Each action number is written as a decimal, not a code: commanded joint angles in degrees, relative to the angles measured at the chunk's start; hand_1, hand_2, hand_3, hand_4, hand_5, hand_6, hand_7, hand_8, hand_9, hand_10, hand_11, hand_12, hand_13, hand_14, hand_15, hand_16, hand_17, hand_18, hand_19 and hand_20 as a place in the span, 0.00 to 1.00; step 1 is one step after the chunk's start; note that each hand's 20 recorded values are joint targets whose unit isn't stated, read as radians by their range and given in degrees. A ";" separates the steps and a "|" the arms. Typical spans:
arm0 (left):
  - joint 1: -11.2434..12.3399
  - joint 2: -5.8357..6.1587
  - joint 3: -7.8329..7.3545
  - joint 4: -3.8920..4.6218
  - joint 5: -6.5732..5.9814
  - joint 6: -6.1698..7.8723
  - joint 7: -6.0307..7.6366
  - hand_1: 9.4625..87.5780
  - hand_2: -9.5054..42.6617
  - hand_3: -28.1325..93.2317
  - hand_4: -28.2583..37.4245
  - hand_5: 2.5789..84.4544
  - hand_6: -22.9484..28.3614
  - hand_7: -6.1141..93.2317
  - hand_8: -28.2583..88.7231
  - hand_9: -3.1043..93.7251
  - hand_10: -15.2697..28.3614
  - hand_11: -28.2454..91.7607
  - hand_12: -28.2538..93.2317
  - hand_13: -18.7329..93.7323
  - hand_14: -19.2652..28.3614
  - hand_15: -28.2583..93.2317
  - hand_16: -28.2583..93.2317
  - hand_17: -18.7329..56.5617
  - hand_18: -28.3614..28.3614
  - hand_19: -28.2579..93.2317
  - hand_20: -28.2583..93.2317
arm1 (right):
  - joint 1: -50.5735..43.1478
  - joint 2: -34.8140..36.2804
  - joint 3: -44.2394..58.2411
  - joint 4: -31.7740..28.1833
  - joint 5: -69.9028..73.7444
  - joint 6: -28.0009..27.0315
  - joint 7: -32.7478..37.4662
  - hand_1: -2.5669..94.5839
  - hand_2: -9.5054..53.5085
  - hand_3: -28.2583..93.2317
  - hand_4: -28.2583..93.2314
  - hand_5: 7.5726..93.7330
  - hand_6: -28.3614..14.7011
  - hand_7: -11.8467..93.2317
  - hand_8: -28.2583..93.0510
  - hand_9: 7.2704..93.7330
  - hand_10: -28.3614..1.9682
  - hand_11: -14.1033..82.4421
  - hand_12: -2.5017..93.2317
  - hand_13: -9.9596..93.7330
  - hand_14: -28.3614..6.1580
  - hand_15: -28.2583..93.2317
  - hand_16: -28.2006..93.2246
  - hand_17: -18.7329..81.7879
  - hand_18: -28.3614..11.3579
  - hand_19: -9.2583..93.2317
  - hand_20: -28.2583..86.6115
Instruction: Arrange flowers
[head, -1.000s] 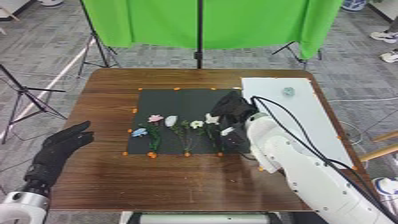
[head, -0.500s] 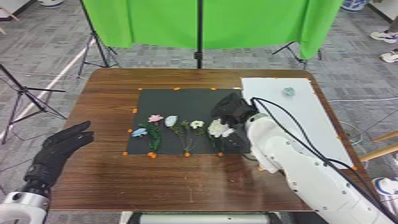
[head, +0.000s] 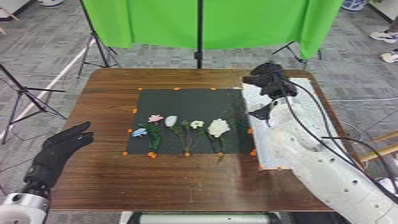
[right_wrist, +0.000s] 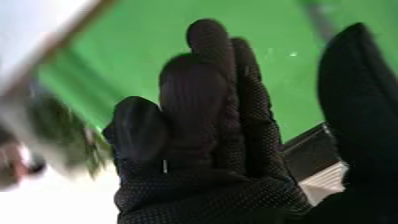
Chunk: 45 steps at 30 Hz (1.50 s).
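Head view is giving the layout: blue flower (head: 139, 132) lying at the black mat's (head: 200, 99) 8 o'clock, pink flower (head: 155, 118) at 9, white bud (head: 171, 120) just beside it, small white flower (head: 197, 124) nearer center, large white flower (head: 218, 128) at about 4, stems running toward 6. Right hand (head: 277, 86) is hovering over the white sheet (head: 271, 160) at the table's (head: 98, 185) 1 o'clock, near the far edge. Wrist view is adding finger detail: right hand (right_wrist: 209, 165) is opening, fingers extending, thumb standing apart, green cloth (right_wrist: 133, 50) backing it, plus a blurred leafy patch (right_wrist: 62, 132). Left hand (head: 67, 142) is hanging open at the table's 9 o'clock edge, bare wood running between it and mat. Right forearm is crossing the sheet from 5 o'clock, its elbow side overhanging the table's right edge.Head view is giving the layout: blue flower (head: 139, 132) lying at the black mat's (head: 200, 99) 8 o'clock, pink flower (head: 155, 118) at 9, white bud (head: 171, 120) just beside it, small white flower (head: 197, 124) nearer center, large white flower (head: 218, 128) at about 4, stems running toward 6. Right hand (head: 277, 86) is hovering over the white sheet (head: 271, 160) at the table's (head: 98, 185) 1 o'clock, near the far edge. Wrist view is adding finger detail: right hand (right_wrist: 209, 165) is opening, fingers extending, thumb standing apart, green cloth (right_wrist: 133, 50) backing it, plus a blurred leafy patch (right_wrist: 62, 132). Left hand (head: 67, 142) is hanging open at the table's 9 o'clock edge, bare wood running between it and the mat. Right arm is coming in from 5 o'clock, crossing the sheet.
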 joint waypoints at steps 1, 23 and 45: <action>0.62 -0.22 -0.06 0.08 0.07 -0.50 -0.17 0.28 0.23 0.78 0.27 0.47 0.55 0.14 0.19 0.46 0.66 0.37 0.33 0.46 0.80 0.35 0.25 0.30 0.77 0.32 0.38 | 6.05 3.18 0.71 9.18 -8.89 -13.78 5.34 0.33 0.00 0.77 0.14 0.54 0.57 0.23 0.18 0.57 0.26 0.39 0.32 0.73 0.38 0.78 0.52 0.58 0.11 0.95 0.70; -0.30 -0.29 0.58 0.78 0.16 -0.68 0.26 0.27 0.23 0.78 0.27 0.47 0.55 0.15 0.19 0.46 0.66 0.37 0.33 0.46 0.80 0.35 0.25 0.30 0.77 0.32 0.38 | 10.98 -0.82 -4.16 25.40 -6.20 -8.90 3.67 0.36 0.00 0.78 0.13 0.51 0.60 0.24 0.18 0.60 0.31 0.41 0.32 0.77 0.46 0.81 0.51 0.62 0.14 0.98 0.71; 0.67 -0.93 0.09 0.35 0.28 -0.40 0.40 0.28 0.23 0.77 0.27 0.47 0.55 0.15 0.20 0.46 0.67 0.37 0.33 0.46 0.79 0.34 0.26 0.30 0.77 0.32 0.38 | 8.70 -0.17 -6.89 22.75 -6.57 13.23 0.22 0.65 0.00 0.73 0.07 0.82 0.68 0.38 0.28 0.93 0.68 0.29 0.53 0.93 0.75 0.81 0.53 0.78 0.31 1.00 0.77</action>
